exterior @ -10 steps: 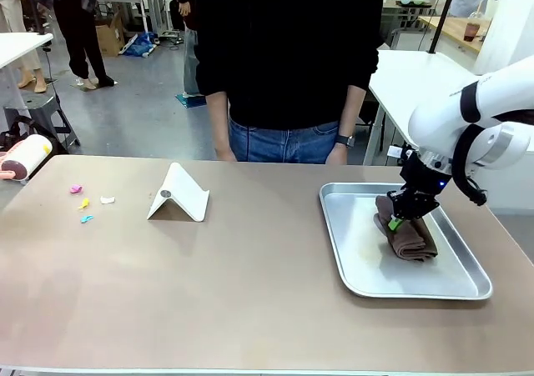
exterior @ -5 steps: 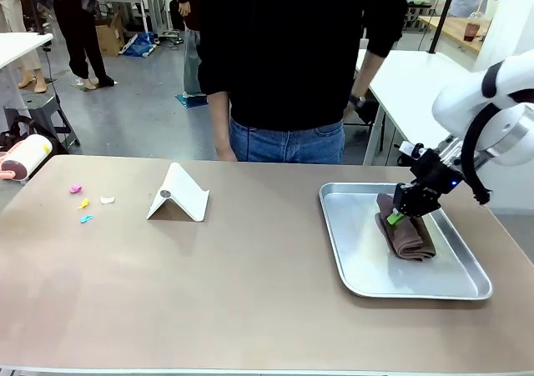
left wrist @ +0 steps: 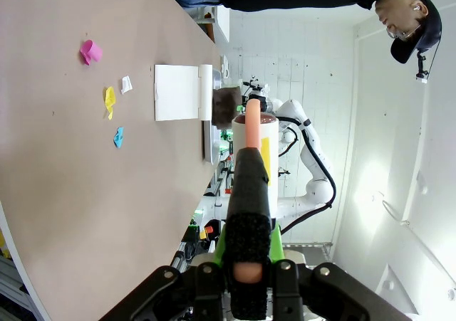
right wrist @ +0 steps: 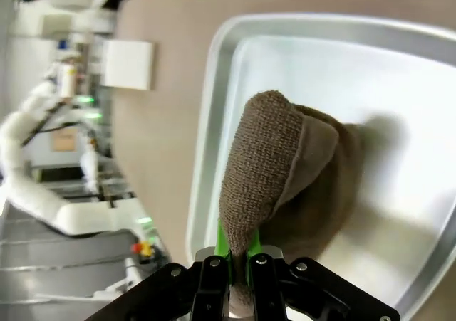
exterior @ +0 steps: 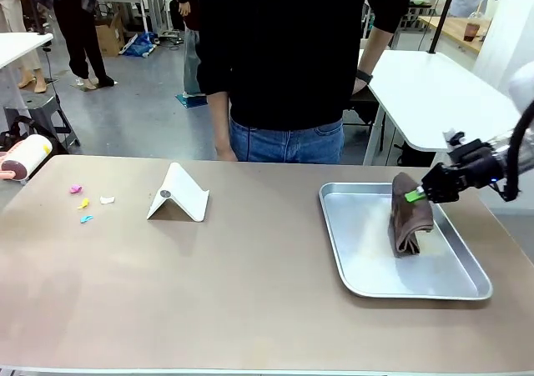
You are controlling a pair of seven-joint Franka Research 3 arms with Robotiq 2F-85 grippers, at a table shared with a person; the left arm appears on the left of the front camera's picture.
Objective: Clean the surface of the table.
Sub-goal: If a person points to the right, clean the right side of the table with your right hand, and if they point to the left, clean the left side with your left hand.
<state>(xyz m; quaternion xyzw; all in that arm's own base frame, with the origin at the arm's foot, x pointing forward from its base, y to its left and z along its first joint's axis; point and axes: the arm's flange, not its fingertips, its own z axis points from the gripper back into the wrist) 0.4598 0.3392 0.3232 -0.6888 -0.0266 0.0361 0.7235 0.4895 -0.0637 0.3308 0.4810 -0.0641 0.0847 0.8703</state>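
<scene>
The tan table (exterior: 250, 293) stretches across the front view. On its right side my right gripper (exterior: 420, 195) is shut on the top edge of a brown cloth (exterior: 409, 222), which hangs upright with its lower end in the silver tray (exterior: 334, 226). The right wrist view looks down the cloth (right wrist: 278, 164) from my right gripper (right wrist: 239, 260). My left gripper (left wrist: 246, 264) is shut on the black handle (left wrist: 249, 193) of a roller with a white drum (left wrist: 256, 132); the drum (exterior: 25, 155) pokes in at the table's far left edge.
Small pink (exterior: 75, 188), yellow (exterior: 83, 203), blue (exterior: 86, 218) and white (exterior: 107, 199) scraps lie on the left of the table. A white folded stand (exterior: 179, 194) sits beside them. A person in black (exterior: 284, 67) stands at the far edge.
My right gripper rose and swung right, pulling the cloth up from lying in the tray to hanging upright. The person's arm on the right lifted away from the table edge.
</scene>
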